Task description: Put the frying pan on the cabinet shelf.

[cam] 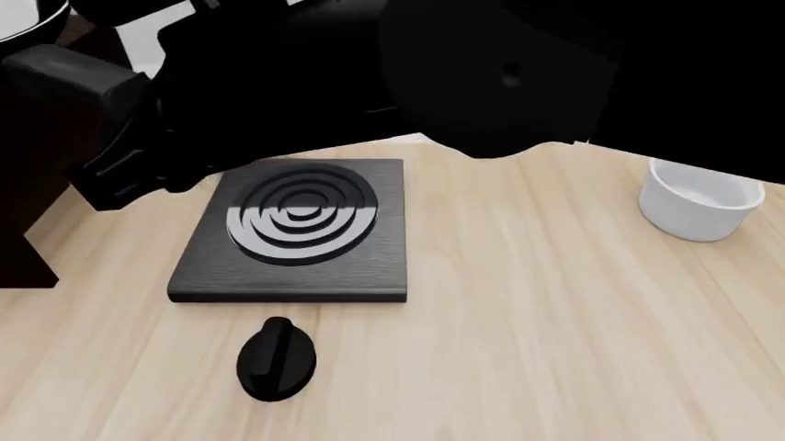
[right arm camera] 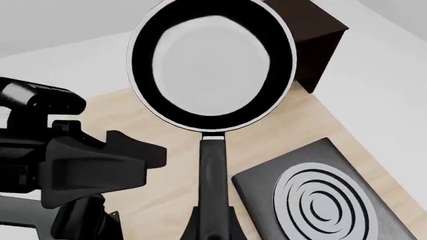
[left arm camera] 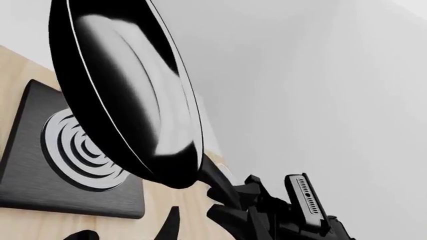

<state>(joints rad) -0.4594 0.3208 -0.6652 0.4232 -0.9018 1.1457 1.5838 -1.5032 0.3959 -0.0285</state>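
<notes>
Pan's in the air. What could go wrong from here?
1. The right gripper holds the frying pan only by the handle, with the heavy round end far out. It could twist or slip in the grip.
2. The left arm sits close beside the pan, on the side away from the cabinet. Swinging the pan that way could hit it.
3. The pan hangs above the table near the stove plate. If it drops, it would likely land there.

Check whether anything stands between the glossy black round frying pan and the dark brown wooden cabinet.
No: in the front view no arm hangs between the raised frying pan and the cabinet at the left. The right wrist view shows nothing between them.
</notes>
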